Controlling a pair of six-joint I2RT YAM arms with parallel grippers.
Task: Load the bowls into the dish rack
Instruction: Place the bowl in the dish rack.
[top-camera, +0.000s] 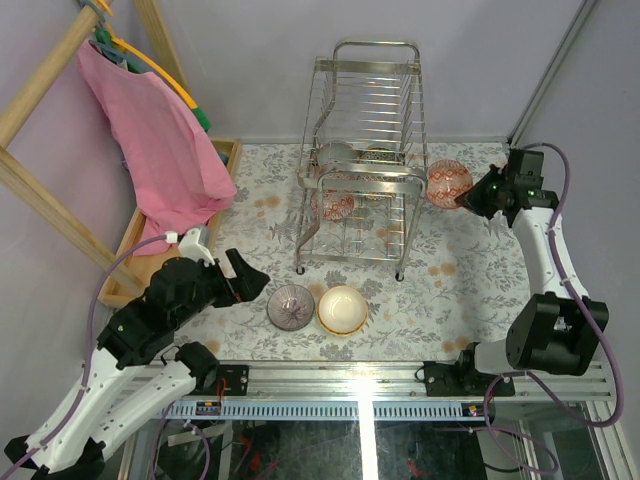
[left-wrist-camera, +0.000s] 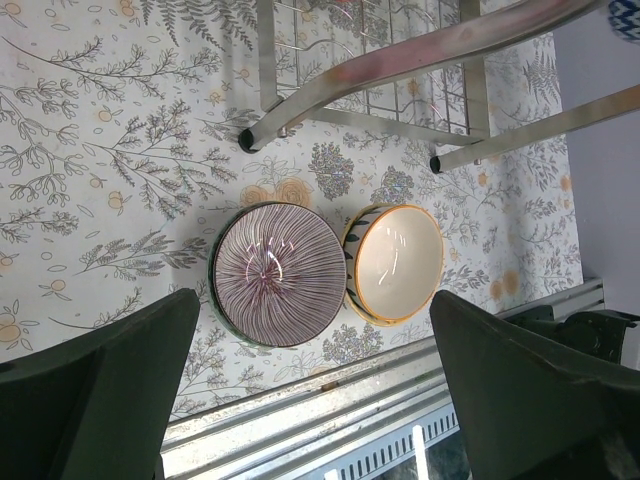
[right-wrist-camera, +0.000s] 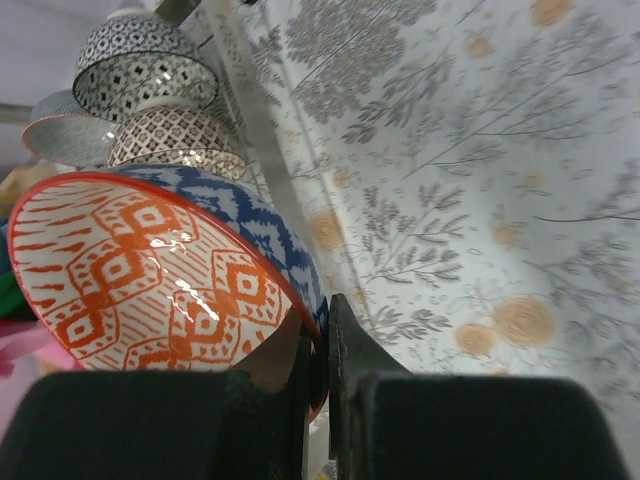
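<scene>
2 bowls stand upright on the surface (top-camera: 470, 270) in front of the dish rack (top-camera: 368, 173): a purple-striped bowl (top-camera: 291, 306) on the left and a cream bowl (top-camera: 342, 309) just beside it on the right. The left arm runs from its base at the near-left corner diagonally toward the centre, with the wrist aimed at these 2 bowls. The left pincer (top-camera: 250, 277) is spread wide and holds nothing; it hangs just left of the purple-striped bowl, apart from it. In the left wrist view its fingers (left-wrist-camera: 100, 390) frame both bowls, with 2 rack legs beyond them. The right arm rises from its base at the near-right corner, the forearm runs away along the right edge of the surface, and the wrist turns left toward the rack. The right pincer (right-wrist-camera: 322, 380) is pinched tight on the rim of a red-patterned bowl (top-camera: 447, 183), 1 finger inside and 1 outside. This bowl, blue on its outer wall, is tipped on edge with its opening toward the wrist camera and sits just beside the right end of the rack; whether it touches the wires cannot be told. Behind it, at least 4 more bowls sit in the rack: a black-and-white bowl (right-wrist-camera: 145, 65), a brown-patterned bowl (right-wrist-camera: 175, 135), a grey bowl (right-wrist-camera: 65, 135) and another red-patterned bowl.
</scene>
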